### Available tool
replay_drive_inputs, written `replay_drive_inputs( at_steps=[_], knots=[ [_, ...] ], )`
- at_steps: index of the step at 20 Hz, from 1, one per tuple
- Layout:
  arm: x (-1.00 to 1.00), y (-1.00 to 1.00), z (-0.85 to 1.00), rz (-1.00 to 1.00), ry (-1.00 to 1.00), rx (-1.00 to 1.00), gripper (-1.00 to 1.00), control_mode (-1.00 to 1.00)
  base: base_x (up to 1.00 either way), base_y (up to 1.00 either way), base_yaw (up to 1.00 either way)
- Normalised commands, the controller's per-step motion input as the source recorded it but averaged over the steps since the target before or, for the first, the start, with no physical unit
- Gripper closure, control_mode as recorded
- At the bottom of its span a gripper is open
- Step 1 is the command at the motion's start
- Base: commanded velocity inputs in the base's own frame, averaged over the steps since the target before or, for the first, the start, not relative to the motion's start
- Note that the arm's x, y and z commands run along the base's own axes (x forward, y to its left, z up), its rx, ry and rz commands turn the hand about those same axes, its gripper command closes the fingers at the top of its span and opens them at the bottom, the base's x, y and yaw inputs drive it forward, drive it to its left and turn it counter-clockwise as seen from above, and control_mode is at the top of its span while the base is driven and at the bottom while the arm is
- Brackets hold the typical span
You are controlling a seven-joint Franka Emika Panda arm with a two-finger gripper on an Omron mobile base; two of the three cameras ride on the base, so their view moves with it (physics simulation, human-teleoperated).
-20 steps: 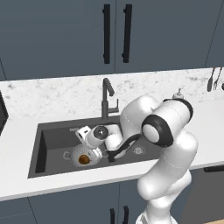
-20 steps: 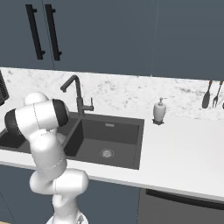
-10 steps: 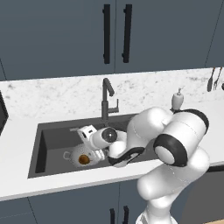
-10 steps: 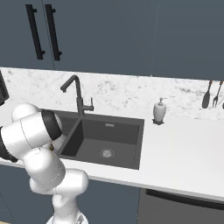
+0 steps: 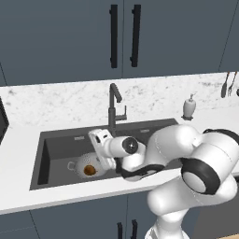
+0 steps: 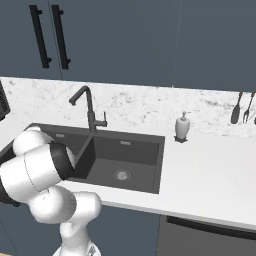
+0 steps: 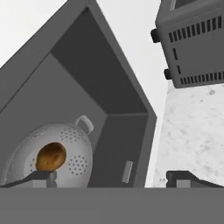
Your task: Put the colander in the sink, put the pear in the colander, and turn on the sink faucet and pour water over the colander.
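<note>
The silvery colander stands in the left basin of the dark sink, and the brown pear lies inside it. My gripper hovers just above and to the right of the colander, open and holding nothing. In the hand view the colander with the pear sits at the lower left, in the sink, and the gripper has its fingertips spread wide. The dark sink faucet rises behind the sink, with no water running from it. The faucet also stands behind the sink.
A white soap dispenser stands on the counter right of the sink. Dark utensils hang at the back right. A grey slotted appliance sits on the counter left of the sink. My bulky arm covers the right basin.
The arm's elbow has swung lower and to the right. The hand has stayed almost in place over the colander, jaws still wide. The pear rests in the colander throughout.
</note>
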Motion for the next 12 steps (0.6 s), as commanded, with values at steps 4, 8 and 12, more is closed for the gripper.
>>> replay_drive_inputs(
  at_steps=[4,8,12],
  knots=[
    [0.0,0.03,1.0,0.02,0.0,0.08,-1.0,-1.0,0.0,0.0,0.0],
    [-0.06,0.0,1.0,0.14,0.02,0.13,-1.0,-1.0,0.0,0.0,0.0],
    [-0.05,0.0,1.0,0.17,0.03,0.12,-1.0,-1.0,0.0,0.0,0.0]
  ],
)
